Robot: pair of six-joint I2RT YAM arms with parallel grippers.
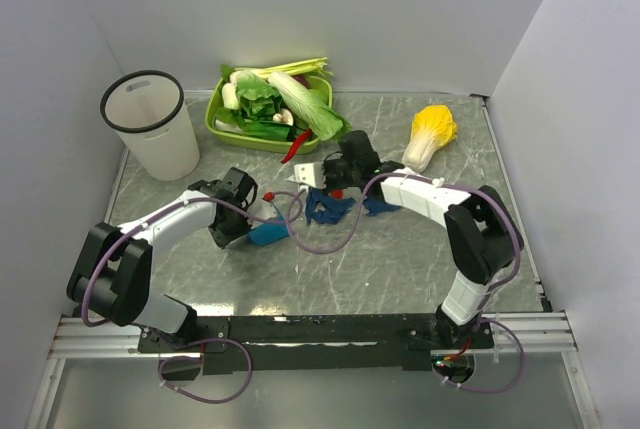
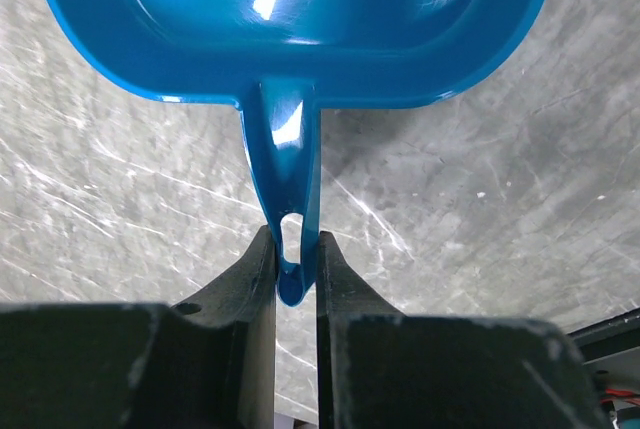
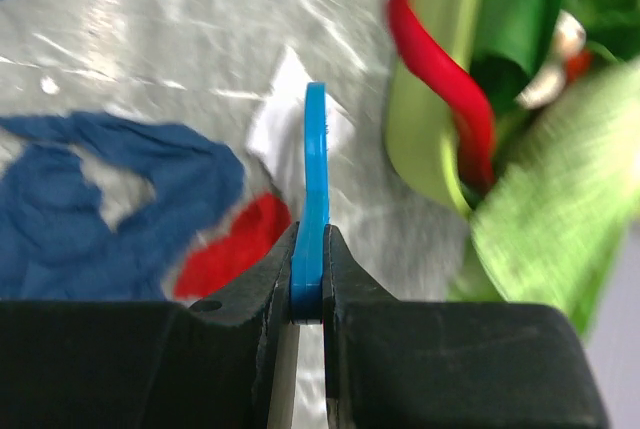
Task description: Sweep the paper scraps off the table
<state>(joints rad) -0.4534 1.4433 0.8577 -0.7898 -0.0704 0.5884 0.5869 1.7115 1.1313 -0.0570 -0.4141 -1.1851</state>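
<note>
My left gripper [image 2: 297, 267] is shut on the handle of a blue plastic dustpan [image 2: 300, 19], whose pan rests on the marbled table [image 2: 500, 199]. From above, that gripper [image 1: 248, 227] and dustpan [image 1: 270, 235] sit left of centre. My right gripper [image 3: 310, 284] is shut on a thin blue tool handle [image 3: 315, 179], seen edge-on. Ahead of it lie paper scraps: a dark blue one [image 3: 100, 199], a red one [image 3: 225, 249] and a white one [image 3: 285, 124]. From above, the right gripper [image 1: 332, 185] hovers beside the dark blue scraps [image 1: 335, 211] and the white scrap [image 1: 305, 174].
A lime-green tray [image 1: 215, 119] of leafy vegetables stands at the back, with a red chilli [image 1: 297, 146] hanging over its front. A white bin [image 1: 155, 129] is at the back left, and a yellow cabbage [image 1: 430, 134] at the back right. Purple cables loop across the middle.
</note>
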